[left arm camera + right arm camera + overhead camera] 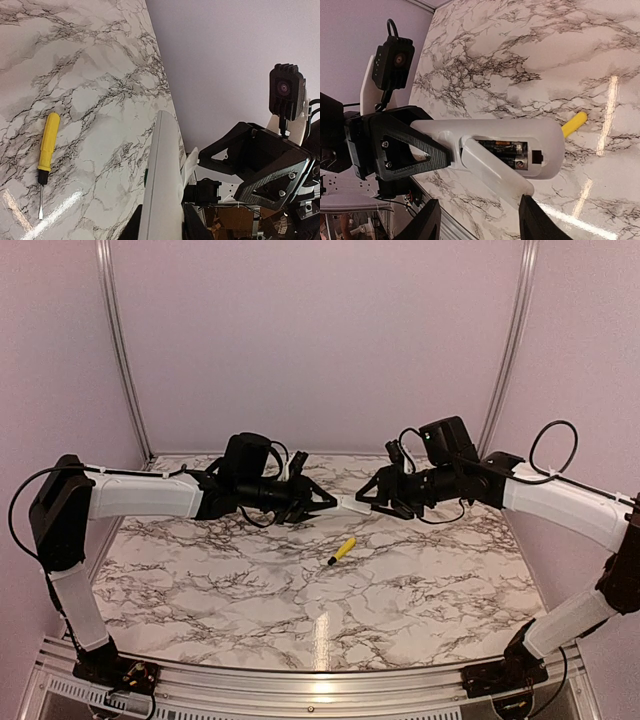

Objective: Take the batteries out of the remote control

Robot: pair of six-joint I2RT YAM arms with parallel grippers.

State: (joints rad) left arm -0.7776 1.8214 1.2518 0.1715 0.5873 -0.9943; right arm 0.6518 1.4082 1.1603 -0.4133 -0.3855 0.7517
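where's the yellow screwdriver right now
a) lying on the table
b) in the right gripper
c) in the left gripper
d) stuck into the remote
a: the yellow screwdriver lies flat on the marble table with nothing gripping it, apart from the remote control, which is held up in the air.

Both arms built alike, per my feeds.
- Left arm, right arm: white shells on long links, black joint housings.
- Black cable loops off each arm, far left and far right of top view.
- Left gripper, right gripper: black, fingers formed as open triangular frames; silver screw heads at corners.
- Black box camera, round lens, on white bracket above each wrist.
- Bases black, bottom corners of top view.
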